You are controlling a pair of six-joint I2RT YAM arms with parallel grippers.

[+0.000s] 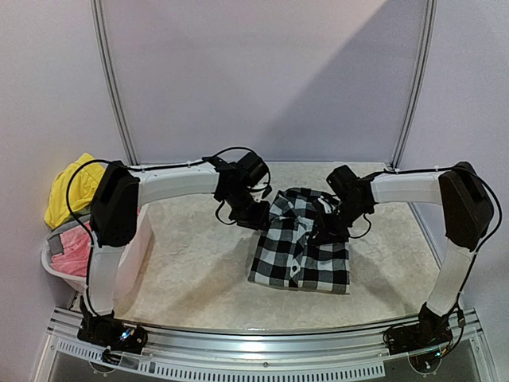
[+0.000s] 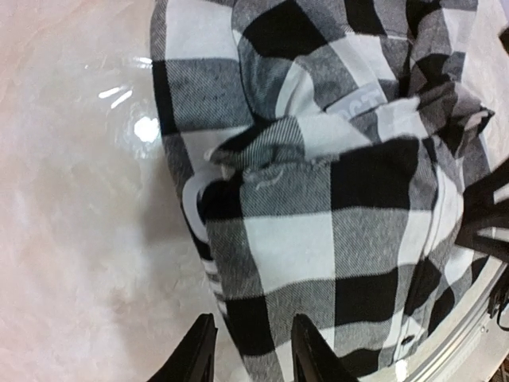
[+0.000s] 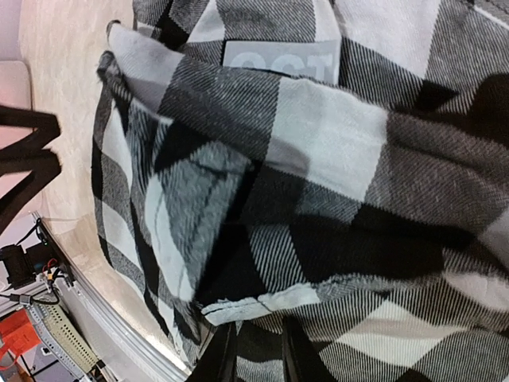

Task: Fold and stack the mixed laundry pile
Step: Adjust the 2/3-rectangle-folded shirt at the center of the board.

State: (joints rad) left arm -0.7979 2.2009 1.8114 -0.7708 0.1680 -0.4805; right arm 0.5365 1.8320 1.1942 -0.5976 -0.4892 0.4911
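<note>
Jaws of the left gripper (image 2: 253,334) stand partly closed, above the bunched left edge of the shirt (image 1: 301,255). On the right gripper (image 3: 256,346) they sit narrower, poised at a fold. Between them the shirt lies rumpled on the table (image 1: 199,263).

Black-and-white checked shirt (image 2: 318,239) rumpled on pale table (image 2: 71,239), claw (image 2: 252,326) fingers straddling its edge
</note>
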